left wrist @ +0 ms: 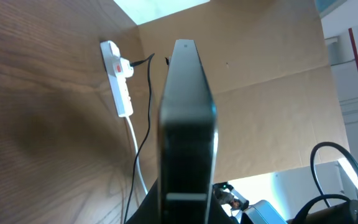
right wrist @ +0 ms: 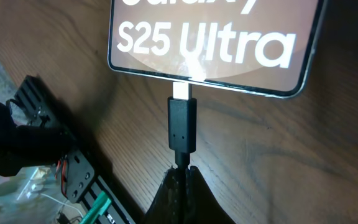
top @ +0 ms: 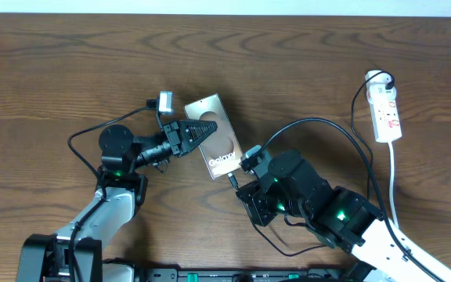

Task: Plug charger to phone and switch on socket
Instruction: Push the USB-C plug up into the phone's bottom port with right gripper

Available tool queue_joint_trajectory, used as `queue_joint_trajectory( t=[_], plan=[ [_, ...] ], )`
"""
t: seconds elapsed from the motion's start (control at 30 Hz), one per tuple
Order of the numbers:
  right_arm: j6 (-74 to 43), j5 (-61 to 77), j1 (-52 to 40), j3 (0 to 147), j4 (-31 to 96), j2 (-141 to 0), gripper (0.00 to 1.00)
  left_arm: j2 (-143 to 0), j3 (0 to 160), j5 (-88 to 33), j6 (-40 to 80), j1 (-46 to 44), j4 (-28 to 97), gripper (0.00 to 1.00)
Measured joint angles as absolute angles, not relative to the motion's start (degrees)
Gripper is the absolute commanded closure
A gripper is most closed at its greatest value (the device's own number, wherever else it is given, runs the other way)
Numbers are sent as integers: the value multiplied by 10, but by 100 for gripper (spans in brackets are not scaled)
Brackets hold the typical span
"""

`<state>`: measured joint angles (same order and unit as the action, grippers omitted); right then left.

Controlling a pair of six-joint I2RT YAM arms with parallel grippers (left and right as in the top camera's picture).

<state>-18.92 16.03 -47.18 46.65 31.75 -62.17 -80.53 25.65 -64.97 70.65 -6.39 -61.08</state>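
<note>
The phone (top: 218, 145) is held slanted in the air above mid-table, its bronze face with white lettering up. My left gripper (top: 207, 129) is shut on its far half. In the left wrist view the phone (left wrist: 187, 118) stands edge-on between my fingers. My right gripper (top: 243, 168) is shut on the charger (right wrist: 182, 127) just behind its black connector. The connector's silver tip meets the middle of the phone's bottom edge (right wrist: 216, 81); how deep it sits I cannot tell. The charger cable (top: 319, 121) loops back to a black plug in the white socket (top: 386, 110) at the far right, also in the left wrist view (left wrist: 118, 78).
The socket's white cord (top: 394, 180) runs toward the front edge beside my right arm (top: 343, 215). A black rail (right wrist: 73, 174) lies along the table's front. A cardboard wall (left wrist: 260, 93) stands behind the socket.
</note>
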Motion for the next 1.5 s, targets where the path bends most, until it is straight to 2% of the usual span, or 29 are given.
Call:
queue_joint_trajectory(
  t=[0.67,1.0,1.07,1.2,1.5],
  plan=[
    [-190,145,-472,467,315,-621,99,-805,256,-646,706,-64,-611,92],
    [-193,145,-472,464,273,-621,99,-805,257,-634,707,-57,-611,93],
    [-193,145,-472,464,274,-621,97,-805,257,-635,707,-57,-611,92],
    [-195,142,-472,464,278,-621,83,-805,257,-640,706,-58,-611,93],
    [-199,143,-472,464,309,-621,73,-805,257,-644,706,-59,-611,93]
  ],
)
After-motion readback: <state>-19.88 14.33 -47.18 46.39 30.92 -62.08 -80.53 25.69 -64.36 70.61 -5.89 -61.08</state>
